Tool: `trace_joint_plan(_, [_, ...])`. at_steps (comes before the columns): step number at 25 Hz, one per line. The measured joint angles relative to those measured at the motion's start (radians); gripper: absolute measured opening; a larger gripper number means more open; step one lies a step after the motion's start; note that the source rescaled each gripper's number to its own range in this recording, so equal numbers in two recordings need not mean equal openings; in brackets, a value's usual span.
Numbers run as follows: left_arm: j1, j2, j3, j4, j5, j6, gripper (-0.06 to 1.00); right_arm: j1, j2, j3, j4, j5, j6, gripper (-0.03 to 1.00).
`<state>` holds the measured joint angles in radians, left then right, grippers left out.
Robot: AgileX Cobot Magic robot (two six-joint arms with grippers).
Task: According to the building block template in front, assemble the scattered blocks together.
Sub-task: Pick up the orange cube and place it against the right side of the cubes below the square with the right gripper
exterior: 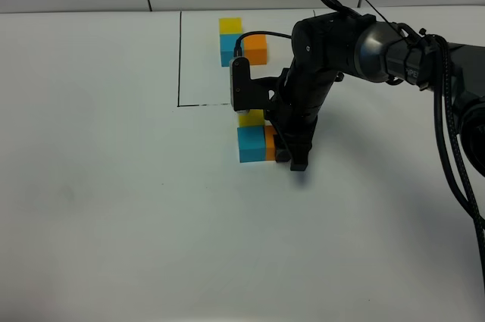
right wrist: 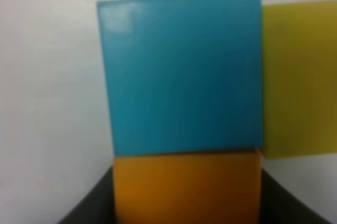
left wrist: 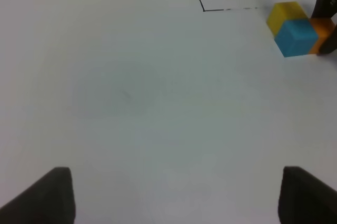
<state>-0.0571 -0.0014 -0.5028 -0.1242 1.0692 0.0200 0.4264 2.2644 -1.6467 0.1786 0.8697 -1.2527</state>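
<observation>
The template, a yellow, sky-blue and orange trio, sits inside the black outline at the back. In front of the outline the loose yellow cube, sky-blue cube and orange cube touch in an L. My right gripper is low at the orange cube. In the right wrist view its dark fingers flank the orange cube, next to the blue and yellow cubes. My left gripper is open and empty over bare table, out of the high view.
The white table spreads to the left and front. In the left wrist view the loose cubes lie far off, beside the outline's corner. The right arm's black cables hang at the right edge.
</observation>
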Motion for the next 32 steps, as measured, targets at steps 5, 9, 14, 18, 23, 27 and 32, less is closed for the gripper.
trace_joint_plan(5, [0.0, 0.0, 0.0, 0.0, 0.0, 0.0, 0.66, 0.006, 0.0, 0.0, 0.0, -0.004, 0.0, 0.03])
trace_joint_plan(9, [0.0, 0.0, 0.0, 0.0, 0.0, 0.0, 0.66, 0.008, 0.0, 0.0, 0.019, -0.007, 0.0, 0.03])
trace_joint_plan(14, [0.0, 0.0, 0.0, 0.0, 0.0, 0.0, 0.66, 0.008, 0.001, 0.0, 0.038, -0.007, 0.0, 0.03])
trace_joint_plan(18, [0.0, 0.0, 0.0, 0.0, 0.0, 0.0, 0.66, 0.008, 0.001, 0.0, 0.038, -0.007, 0.0, 0.03])
trace_joint_plan(23, [0.0, 0.0, 0.0, 0.0, 0.0, 0.0, 0.66, 0.008, 0.001, 0.0, 0.038, -0.007, 0.0, 0.03])
trace_joint_plan(27, [0.0, 0.0, 0.0, 0.0, 0.0, 0.0, 0.66, 0.008, 0.001, 0.0, 0.038, -0.007, -0.001, 0.03])
trace_joint_plan(32, [0.0, 0.0, 0.0, 0.0, 0.0, 0.0, 0.66, 0.008, 0.001, 0.0, 0.038, -0.006, -0.041, 0.03])
